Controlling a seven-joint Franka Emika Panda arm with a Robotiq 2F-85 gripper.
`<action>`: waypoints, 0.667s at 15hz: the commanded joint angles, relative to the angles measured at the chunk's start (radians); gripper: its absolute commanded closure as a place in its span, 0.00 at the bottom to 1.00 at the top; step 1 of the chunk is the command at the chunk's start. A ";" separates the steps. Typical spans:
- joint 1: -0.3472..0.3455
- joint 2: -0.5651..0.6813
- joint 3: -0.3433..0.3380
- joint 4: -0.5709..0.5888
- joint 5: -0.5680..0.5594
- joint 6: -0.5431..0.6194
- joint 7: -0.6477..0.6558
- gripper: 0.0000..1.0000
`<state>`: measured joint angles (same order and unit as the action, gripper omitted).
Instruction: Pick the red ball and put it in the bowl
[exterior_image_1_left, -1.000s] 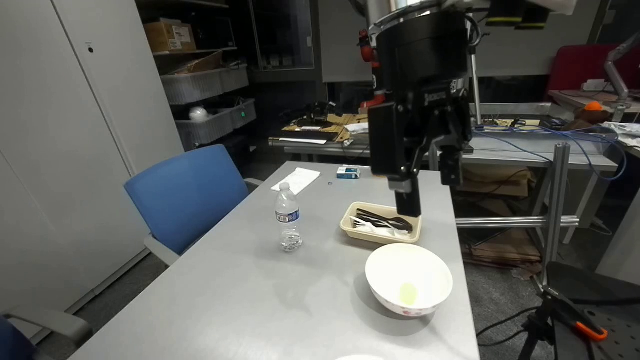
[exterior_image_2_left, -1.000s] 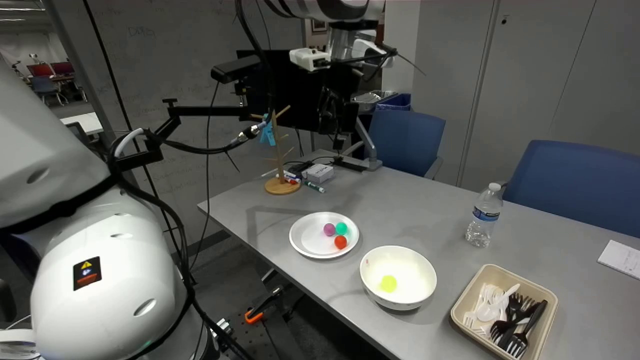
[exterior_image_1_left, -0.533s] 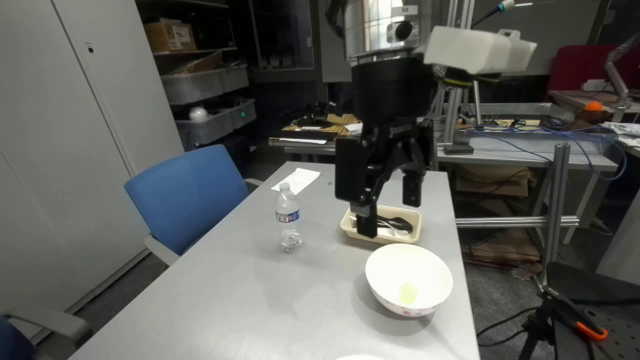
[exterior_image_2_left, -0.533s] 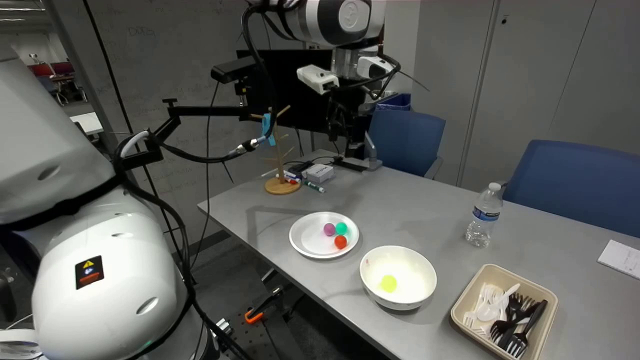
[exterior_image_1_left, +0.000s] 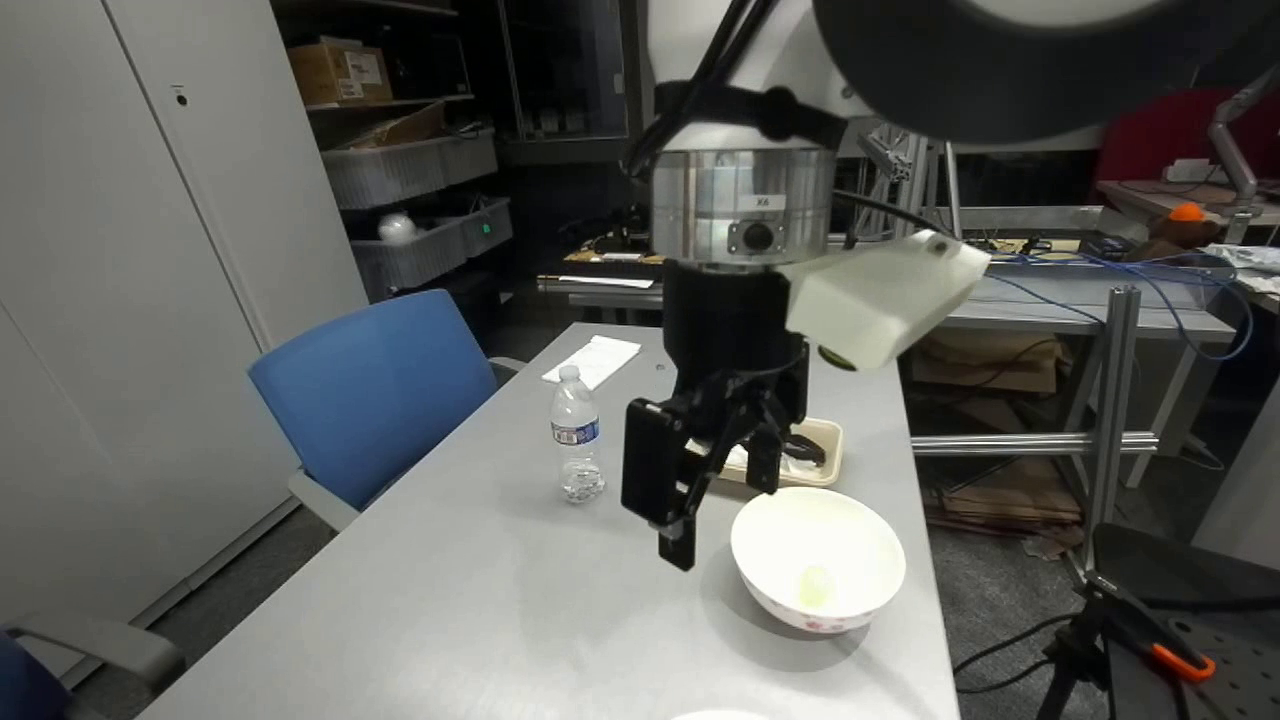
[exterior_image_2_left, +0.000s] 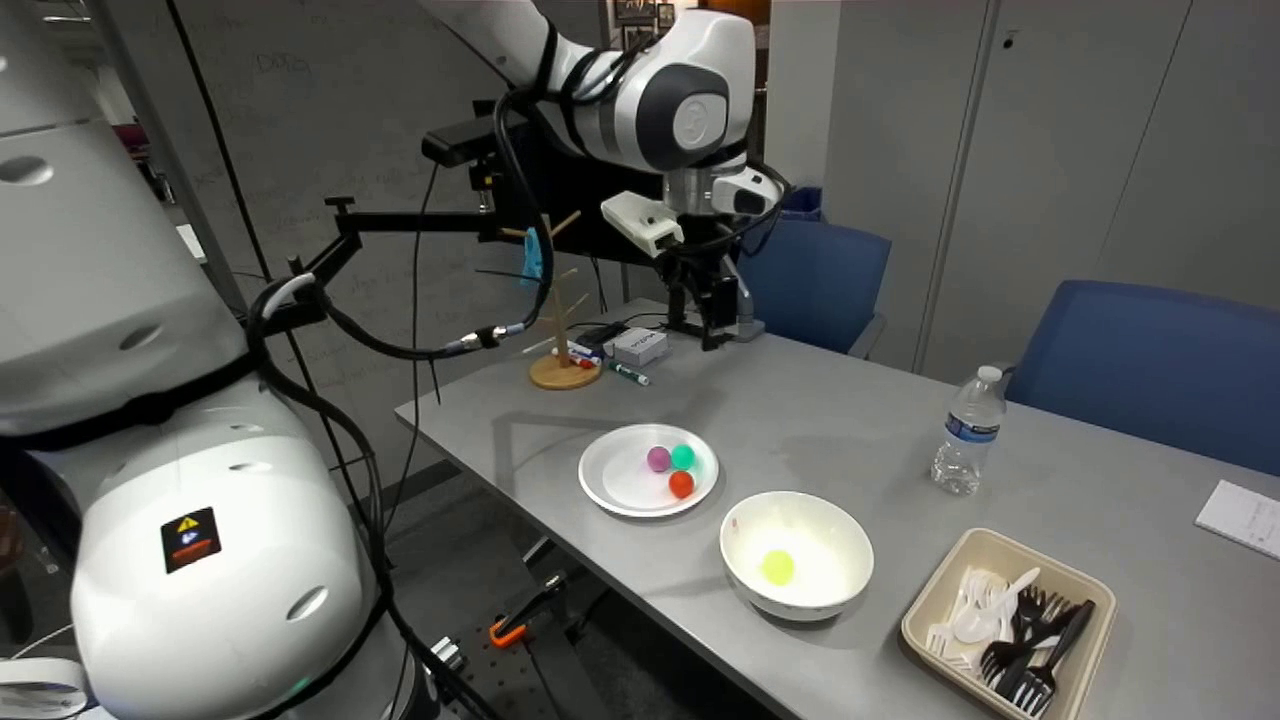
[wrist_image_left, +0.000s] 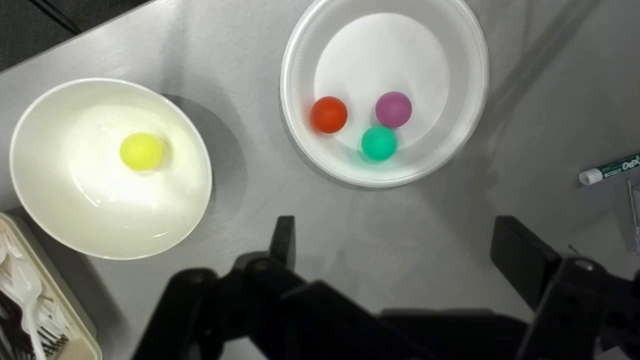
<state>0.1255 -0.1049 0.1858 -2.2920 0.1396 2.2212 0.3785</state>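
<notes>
The small red ball (exterior_image_2_left: 681, 484) sits on a white plate (exterior_image_2_left: 622, 482) in an exterior view, and also shows in the wrist view (wrist_image_left: 328, 114) beside a purple and a green ball. The white bowl (exterior_image_2_left: 835, 560) stands next to the plate; it also shows in an exterior view (exterior_image_1_left: 860, 540) and the wrist view (wrist_image_left: 100, 215). A small yellow ball (wrist_image_left: 141, 151) lies in the bowl. My gripper (wrist_image_left: 395, 220) is open and empty, above the table and apart from plate and bowl. It shows in both exterior views (exterior_image_1_left: 720, 520) (exterior_image_2_left: 698, 335).
A beige tray (exterior_image_2_left: 930, 600) with plastic cutlery stands beyond the bowl. A water bottle (exterior_image_2_left: 968, 430) stands upright on the table. A wooden stand (exterior_image_2_left: 565, 372), markers (exterior_image_2_left: 628, 374) and a white box (exterior_image_2_left: 637, 346) are at the table's far end.
My gripper has moved steadily down toward the table and shifted left in an exterior view. It has stayed open. The balls, plate and bowl have not moved.
</notes>
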 joint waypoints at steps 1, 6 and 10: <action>0.014 0.052 -0.002 -0.009 0.006 0.068 -0.024 0.00; 0.014 0.067 -0.009 -0.012 0.002 0.058 -0.006 0.00; 0.014 0.068 -0.009 -0.011 0.002 0.058 -0.006 0.00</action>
<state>0.1312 -0.0371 0.1857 -2.3044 0.1417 2.2810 0.3726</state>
